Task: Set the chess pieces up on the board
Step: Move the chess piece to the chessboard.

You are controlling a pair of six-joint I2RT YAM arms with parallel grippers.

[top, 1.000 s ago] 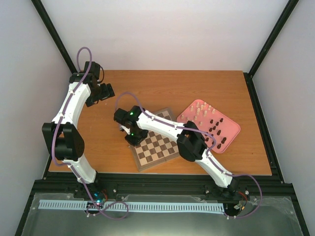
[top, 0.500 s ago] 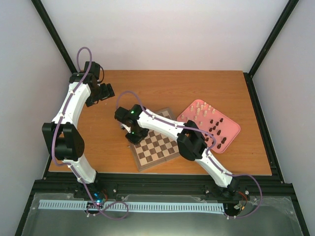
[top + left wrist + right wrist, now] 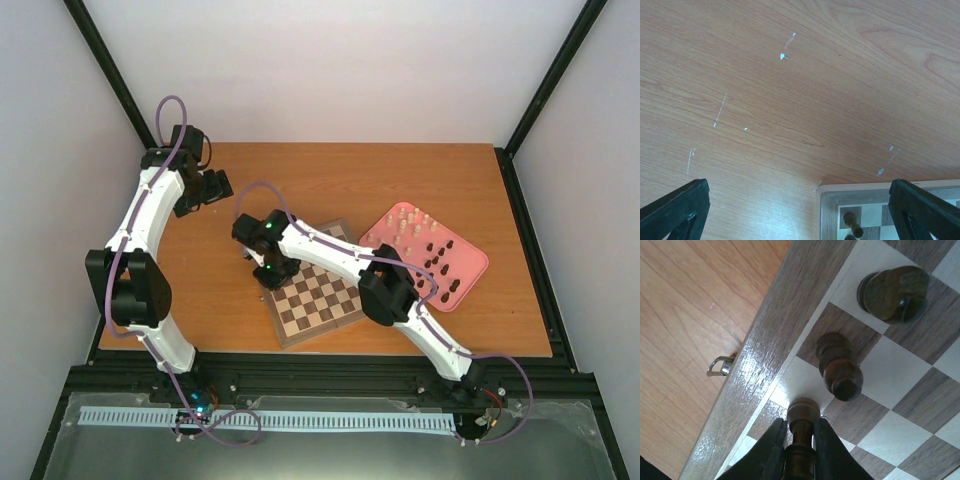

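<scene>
The wooden table [image 3: 350,180] takes up the middle of the overhead view. The left arm [image 3: 140,215] bends up along the table's left side. The right arm [image 3: 330,255] stretches diagonally over the board [image 3: 322,308] toward its far-left corner. The board lies turned at an angle near the table's front edge. Just to its right sits a pink tray [image 3: 478,268], where most of the chess pieces [image 3: 432,250] stand, cream ones at the far end and dark ones nearer.

The left gripper [image 3: 213,190] hangs over bare wood, well to the left of the board. In its own camera its fingers [image 3: 675,210] are spread wide with nothing between them, and a corner of the board shows at the lower right.

The right gripper [image 3: 799,452] is pinched tight on a held piece [image 3: 803,415], dark brown with a rounded end, over the row of squares beside the board's border (whether it touches the square I cannot tell). A second dark piece [image 3: 839,371] stands just beyond it on a dark square. A third dark piece [image 3: 894,290] stands farther along near the same border. A small metal clasp [image 3: 720,366] sticks out from the board's outer edge.
</scene>
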